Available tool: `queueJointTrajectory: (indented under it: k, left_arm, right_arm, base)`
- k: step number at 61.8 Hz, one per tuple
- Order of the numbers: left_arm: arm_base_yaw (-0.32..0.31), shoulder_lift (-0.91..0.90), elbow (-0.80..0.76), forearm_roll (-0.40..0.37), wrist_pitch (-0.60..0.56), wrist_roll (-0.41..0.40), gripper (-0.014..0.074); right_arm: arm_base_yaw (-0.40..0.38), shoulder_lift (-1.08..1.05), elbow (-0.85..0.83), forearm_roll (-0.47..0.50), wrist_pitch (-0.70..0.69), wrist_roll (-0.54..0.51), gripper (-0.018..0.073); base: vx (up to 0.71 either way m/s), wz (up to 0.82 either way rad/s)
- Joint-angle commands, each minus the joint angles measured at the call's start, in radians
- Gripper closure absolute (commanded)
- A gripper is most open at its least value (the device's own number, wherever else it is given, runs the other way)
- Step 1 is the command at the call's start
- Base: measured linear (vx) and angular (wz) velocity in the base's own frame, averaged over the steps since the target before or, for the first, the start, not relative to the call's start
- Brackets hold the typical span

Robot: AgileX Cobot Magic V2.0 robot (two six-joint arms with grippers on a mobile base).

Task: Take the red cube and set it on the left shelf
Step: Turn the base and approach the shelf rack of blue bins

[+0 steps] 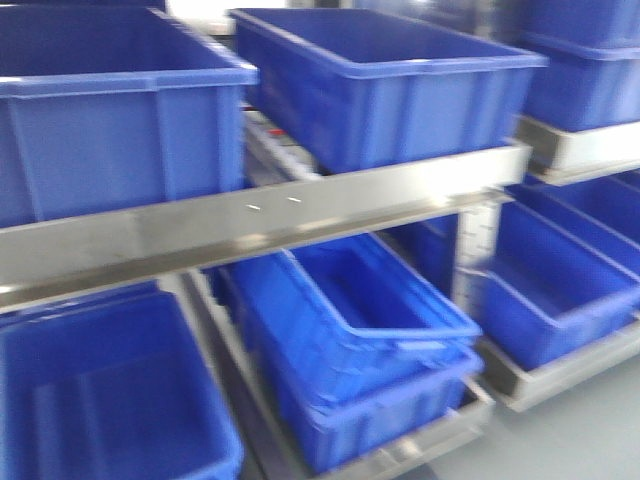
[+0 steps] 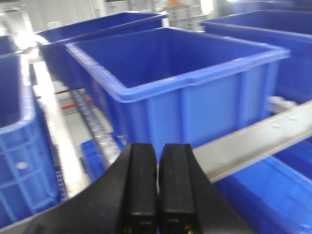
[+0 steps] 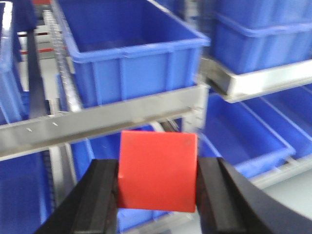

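- The red cube [image 3: 157, 170] is held in the air in front of the shelving, squeezed between the two black fingers [image 3: 102, 200] of the right gripper [image 3: 157, 197], with one finger flat against each side face.
- Behind the cube a metal rail [image 3: 97, 122] runs across the rack. A big blue bin [image 3: 126, 58] stands on the level above it, and more blue tubs show lower down and to the right.
- The left gripper [image 2: 157, 195] is clenched on itself, with only a thin slit between its fingers [image 2: 141, 185].
- That gripper faces an open tub [image 2: 195, 97] that stands on a grey shelf beam [image 2: 253, 141].
- The front view is blurred. It shows two upper crates [image 1: 400, 90] side by side above a steel bar [image 1: 250, 225]. Below the bar, two nested crates [image 1: 350, 330] sit one inside the other.
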Motion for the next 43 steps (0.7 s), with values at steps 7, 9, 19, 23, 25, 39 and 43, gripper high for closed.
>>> queueJointTrajectory:
  k: [7,9,19,23,25,39,43]
  left_arm:
    - [-0.005,0.007,0.022,-0.005,-0.091,0.001,0.0491]
    - [-0.005,0.007,0.022,-0.005,-0.091,0.001,0.0491]
    - [-0.005,0.007,0.022,-0.005,-0.091,0.001,0.0491]
    - [-0.005,0.007,0.022,-0.005,-0.091,0.001,0.0491]
    - [-0.005,0.007,0.022,-0.005,-0.091,0.001,0.0491]
    - [-0.005,0.007,0.022,-0.005,-0.091,0.001,0.0491]
    - [-0.005,0.007,0.022,-0.005,-0.091,0.001,0.0491]
  right_arm:
    - [-0.005,0.003,-0.029,-0.010,-0.091,-0.005,0.0501]
    - [-0.005,0.003,-0.029,-0.010,-0.091,-0.005,0.0501]
    - [-0.005,0.003,-0.029,-0.010,-0.091,-0.005,0.0501]
    - [-0.005,0.003,-0.029,-0.010,-0.091,-0.005,0.0501]
    - [-0.005,0.003,-0.029,-0.010,-0.091,-0.005,0.0501]
    - [-0.005,0.003,-0.029,-0.010,-0.091,-0.005,0.0501]
    - [-0.005,0.003,-0.029,-0.010,-0.091,-0.005,0.0501]
  base:
    - [0.41,0.55]
    - [0.38,0.55]
    - [0.35,0.54]
    - [0.30,0.54]
    - [0.28,0.58]
    - [0.24,0.46]
    - [0.17,0.41]
